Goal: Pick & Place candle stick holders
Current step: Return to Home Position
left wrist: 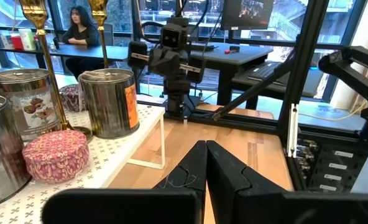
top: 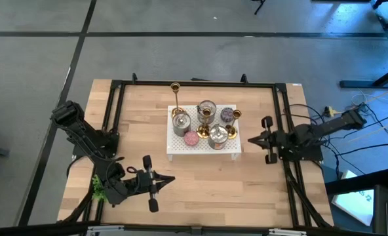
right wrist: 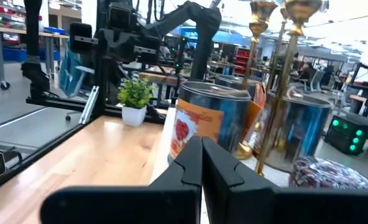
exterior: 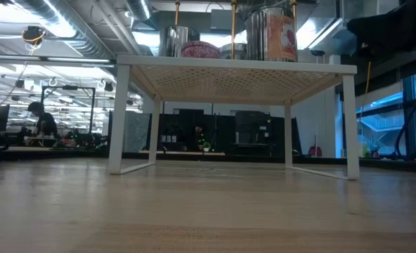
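Several gold candle stick holders stand upright on their round bases on a white perforated shelf at the table's middle. The left wrist view shows two stems. The right wrist view shows three. My left gripper is shut and empty near the front left, pointing level past the front of the shelf. My right gripper is shut and empty just right of the shelf, with its fingers pointing at it.
Silver tins and pink round candles crowd the shelf among the holders. A black frame rings the table. A small green plant sits at the left edge. Bare wood lies in front of the shelf.
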